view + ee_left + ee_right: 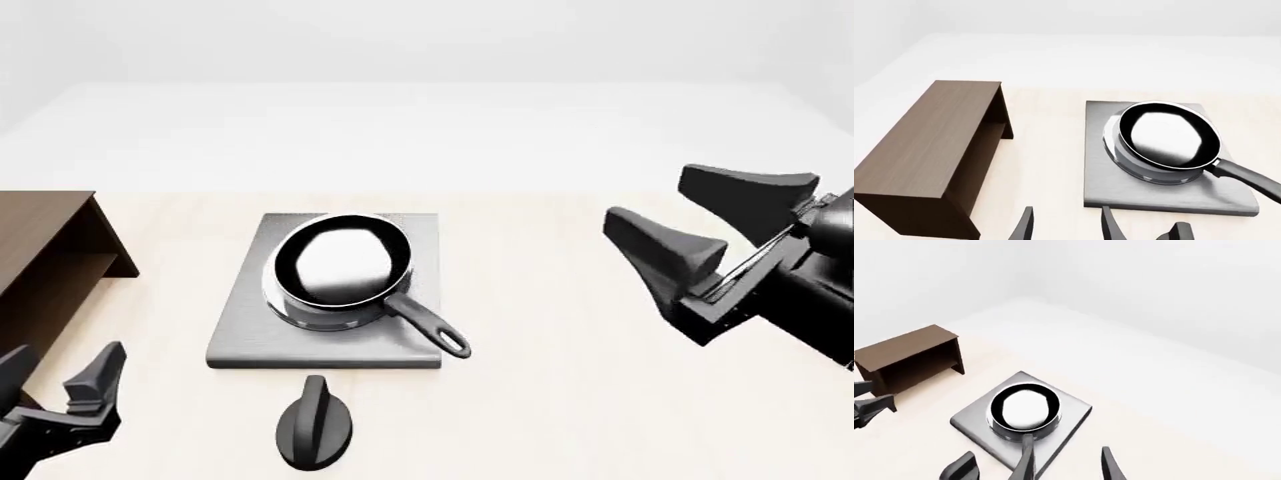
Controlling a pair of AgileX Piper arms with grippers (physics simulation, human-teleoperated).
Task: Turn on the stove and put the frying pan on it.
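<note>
The black frying pan sits on the burner of the grey stove, its long handle pointing toward the near right corner. The black oval knob lies just in front of the slab. My left gripper is open and empty at the near left, apart from the stove. Raised at the right, my right gripper is open and holds nothing. In the left wrist view the pan rests on the stove, beyond the open left gripper. The right wrist view shows the pan, the stove and the knob.
A brown wooden cabinet stands at the left of the table, left of the stove; it also shows as the cabinet and the cabinet in the wrist views. Pale tabletop stretches to the right of the stove.
</note>
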